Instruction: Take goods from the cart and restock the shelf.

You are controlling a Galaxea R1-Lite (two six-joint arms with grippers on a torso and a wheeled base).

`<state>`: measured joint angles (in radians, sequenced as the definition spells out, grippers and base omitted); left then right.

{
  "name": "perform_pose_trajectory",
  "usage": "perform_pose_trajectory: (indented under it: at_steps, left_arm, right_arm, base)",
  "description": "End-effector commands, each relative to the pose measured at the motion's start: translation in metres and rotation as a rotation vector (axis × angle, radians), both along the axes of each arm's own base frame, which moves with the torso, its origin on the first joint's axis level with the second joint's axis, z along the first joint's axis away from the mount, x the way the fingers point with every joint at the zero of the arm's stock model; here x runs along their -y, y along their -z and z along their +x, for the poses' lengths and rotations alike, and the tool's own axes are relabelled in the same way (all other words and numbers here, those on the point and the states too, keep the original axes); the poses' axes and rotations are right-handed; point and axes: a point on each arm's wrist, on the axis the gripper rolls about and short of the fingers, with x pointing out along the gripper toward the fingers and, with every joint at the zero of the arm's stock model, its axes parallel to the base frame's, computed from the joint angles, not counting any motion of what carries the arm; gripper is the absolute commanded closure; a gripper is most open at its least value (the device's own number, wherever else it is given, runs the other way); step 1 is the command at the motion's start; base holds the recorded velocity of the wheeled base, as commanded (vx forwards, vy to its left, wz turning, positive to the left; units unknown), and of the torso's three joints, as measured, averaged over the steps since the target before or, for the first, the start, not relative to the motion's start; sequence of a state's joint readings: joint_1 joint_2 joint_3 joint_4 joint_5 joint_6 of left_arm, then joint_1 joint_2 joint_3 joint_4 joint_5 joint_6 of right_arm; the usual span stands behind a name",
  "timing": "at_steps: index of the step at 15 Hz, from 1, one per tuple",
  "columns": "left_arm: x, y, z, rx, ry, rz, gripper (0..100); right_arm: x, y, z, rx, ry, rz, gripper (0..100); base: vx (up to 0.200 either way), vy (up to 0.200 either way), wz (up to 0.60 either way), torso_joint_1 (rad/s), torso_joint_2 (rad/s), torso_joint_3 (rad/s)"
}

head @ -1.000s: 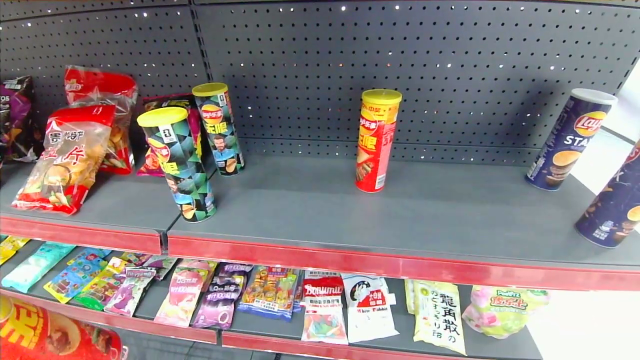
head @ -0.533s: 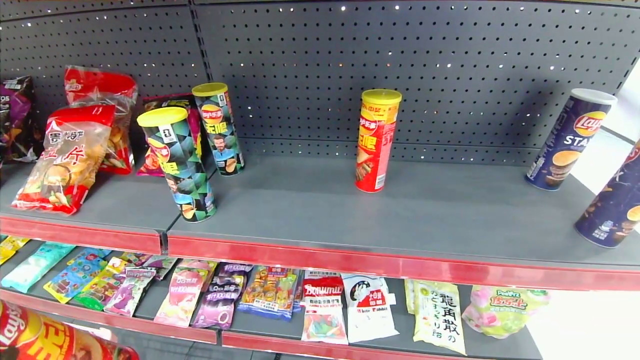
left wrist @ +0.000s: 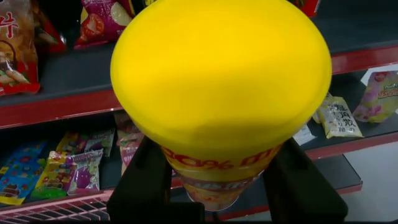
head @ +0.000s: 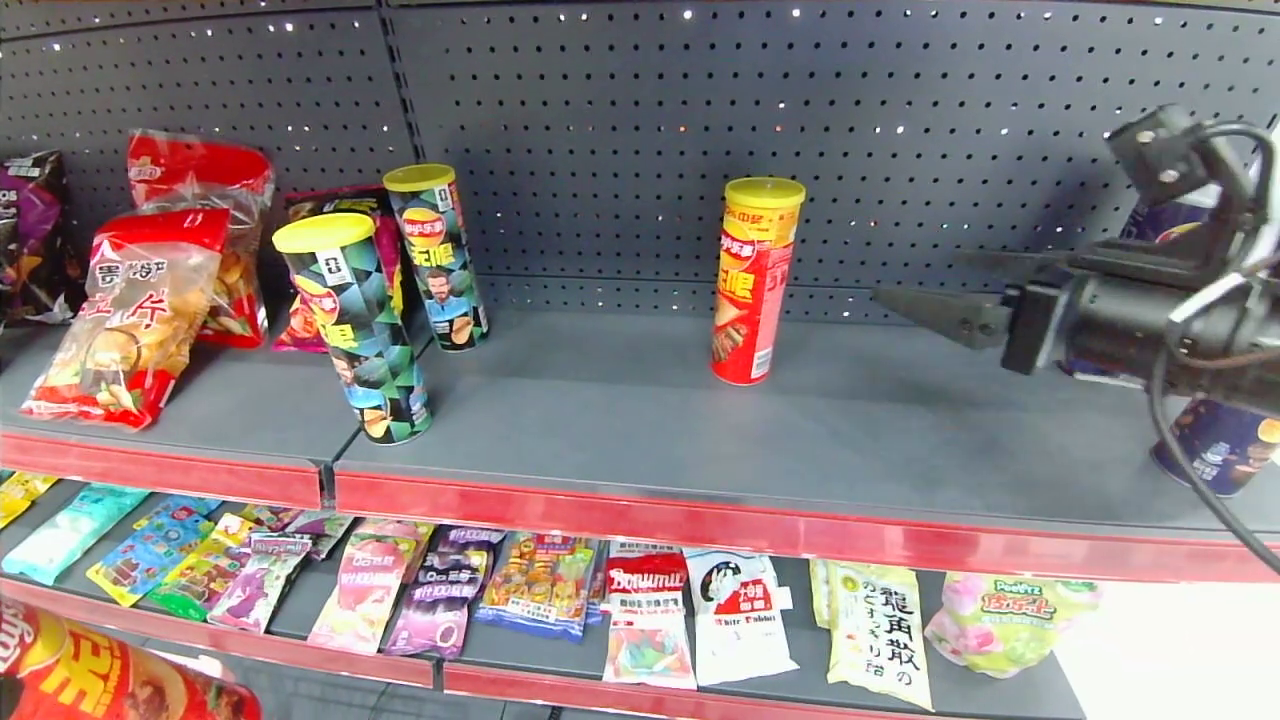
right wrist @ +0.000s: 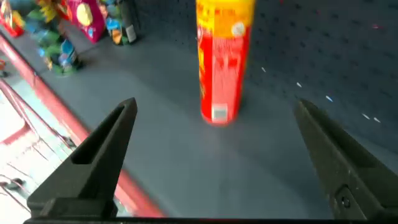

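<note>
Restock moment: clamped left gripper (left wrist: 221,186) on yellow-lidded chip can (left wrist: 221,87), low at near left. Held right gripper (right wrist: 214,107) spread apart over upper shelf (head: 850,430), right of 1 upright red can (head: 752,280).

I read the shelf (head: 640,420) as matt grey painted metal, its front strip (head: 700,525) glossy red, the pegboard (head: 700,120) behind matt and perforated. The red can (head: 752,300) at centre frame is glossy printed card; the held can (left wrist: 214,180) has a smooth yellow plastic lid (left wrist: 221,74). Bags (head: 140,320) at left are shiny crinkled film. The right fingers (head: 940,315) look matt black.
</note>
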<state>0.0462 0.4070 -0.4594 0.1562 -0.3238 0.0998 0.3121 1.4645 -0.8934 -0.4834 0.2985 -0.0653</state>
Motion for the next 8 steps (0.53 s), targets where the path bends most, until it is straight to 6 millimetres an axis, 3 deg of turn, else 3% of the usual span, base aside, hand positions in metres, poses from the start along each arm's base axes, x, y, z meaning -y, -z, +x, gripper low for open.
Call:
perform_pose_trajectory:
  at_steps: [1,8]
  left_arm:
    - [0.000,-0.001,0.000,0.001,-0.003,0.000,100]
    - [-0.001,0.002,0.000,-0.002,-0.034,0.003,100]
  right_arm:
    - [-0.022,0.027,0.052,-0.083,-0.021,-0.015,0]
    - [-0.039,0.030,0.089,-0.065,-0.032,-0.010,0]
  base:
    - [0.000,0.000,0.00,0.000,0.00,0.000]
    - [0.000,0.000,0.00,0.000,0.00,0.000]
